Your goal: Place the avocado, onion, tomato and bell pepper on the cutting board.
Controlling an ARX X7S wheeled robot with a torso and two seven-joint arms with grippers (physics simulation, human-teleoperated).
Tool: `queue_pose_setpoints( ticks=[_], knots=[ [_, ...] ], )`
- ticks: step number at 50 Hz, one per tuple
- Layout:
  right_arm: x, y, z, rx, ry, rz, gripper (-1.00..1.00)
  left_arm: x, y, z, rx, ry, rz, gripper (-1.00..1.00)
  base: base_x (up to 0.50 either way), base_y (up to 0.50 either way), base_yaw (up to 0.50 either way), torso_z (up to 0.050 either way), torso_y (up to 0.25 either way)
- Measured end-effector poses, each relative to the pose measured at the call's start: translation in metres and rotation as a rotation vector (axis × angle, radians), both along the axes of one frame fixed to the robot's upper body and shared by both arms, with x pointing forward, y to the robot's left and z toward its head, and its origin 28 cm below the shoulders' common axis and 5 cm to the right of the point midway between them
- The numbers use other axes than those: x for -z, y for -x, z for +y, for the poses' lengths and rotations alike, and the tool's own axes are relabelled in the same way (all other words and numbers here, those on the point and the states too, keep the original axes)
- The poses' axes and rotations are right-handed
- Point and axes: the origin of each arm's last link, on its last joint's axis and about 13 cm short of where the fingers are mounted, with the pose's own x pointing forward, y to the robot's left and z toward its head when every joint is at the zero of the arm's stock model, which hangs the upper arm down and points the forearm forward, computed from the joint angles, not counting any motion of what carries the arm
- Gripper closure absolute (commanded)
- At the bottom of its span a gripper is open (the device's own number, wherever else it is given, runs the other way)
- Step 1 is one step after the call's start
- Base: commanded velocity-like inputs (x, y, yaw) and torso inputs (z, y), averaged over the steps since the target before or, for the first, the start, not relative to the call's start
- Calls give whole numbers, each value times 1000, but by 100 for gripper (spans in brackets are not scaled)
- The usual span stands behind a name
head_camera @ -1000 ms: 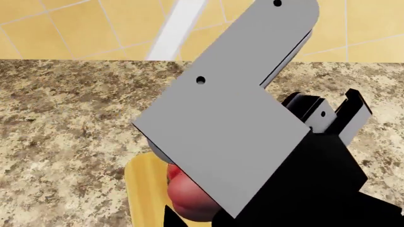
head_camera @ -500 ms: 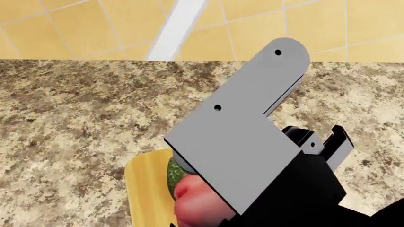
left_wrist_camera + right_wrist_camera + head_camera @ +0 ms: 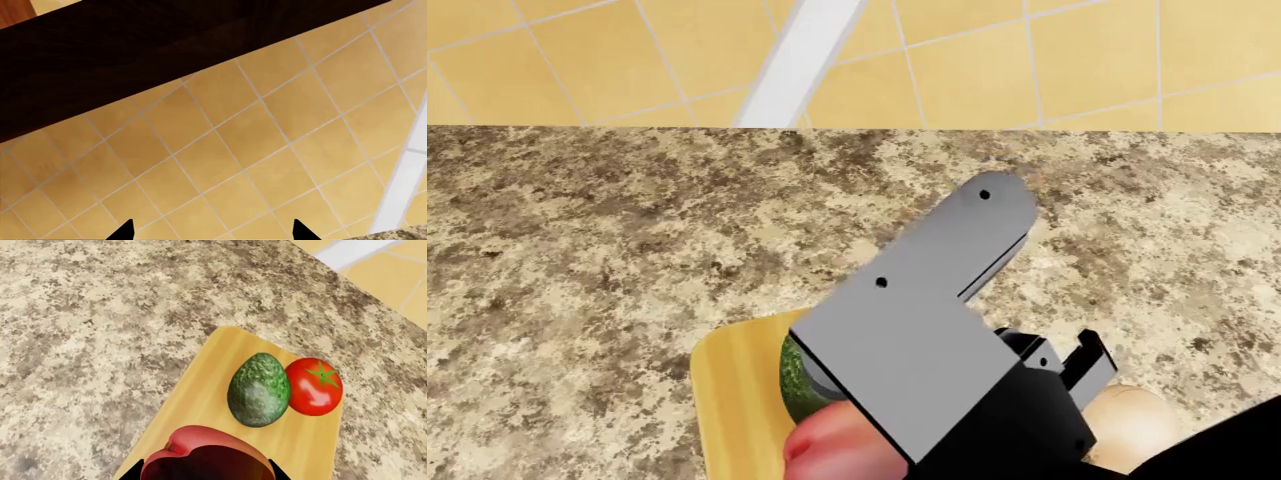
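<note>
In the right wrist view the cutting board (image 3: 200, 385) lies on the counter with the avocado (image 3: 259, 389) and the tomato (image 3: 315, 386) side by side on it, touching. My right gripper (image 3: 205, 471) is shut on the bell pepper (image 3: 197, 452), held just above the board's near part. The head view shows the board (image 3: 727, 395), a sliver of avocado (image 3: 791, 372) and the pepper (image 3: 831, 450) under my right arm (image 3: 921, 330), which hides the gripper. The onion (image 3: 1130, 425) sits on the counter right of the board. My left gripper (image 3: 211, 232) is open, facing the tiled wall.
A speckled granite counter (image 3: 587, 260) runs back to a yellow tiled wall (image 3: 988, 70) with a white strip (image 3: 801, 60). A dark cabinet underside (image 3: 133, 60) shows in the left wrist view.
My right arm has dropped lower and nearer over the board, carrying the pepper. The avocado's edge and the onion have come into sight from behind the arm.
</note>
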Motion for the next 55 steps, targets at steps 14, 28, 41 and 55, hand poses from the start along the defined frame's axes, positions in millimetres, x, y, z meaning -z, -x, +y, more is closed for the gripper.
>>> queue_pose_setpoints(
  ticks=[14, 28, 41, 55],
  knots=[
    [16, -10, 1, 8, -19, 45, 100, 1, 0, 0, -3, 2, -1, -100, 0, 0, 0, 0, 0],
    [26, -18, 1, 22, -25, 65, 100, 2, 0, 1, -7, 3, 1, -100, 0, 0, 0, 0, 0],
    [22, -23, 0, 44, 19, 0, -100, 2, 0, 2, -7, 4, 1, -100, 0, 0, 0, 1, 0],
    [-5, -18, -4, 70, 41, -115, -100, 1, 1, 1, -3, 2, -1, -100, 0, 0, 0, 0, 0]
  ],
)
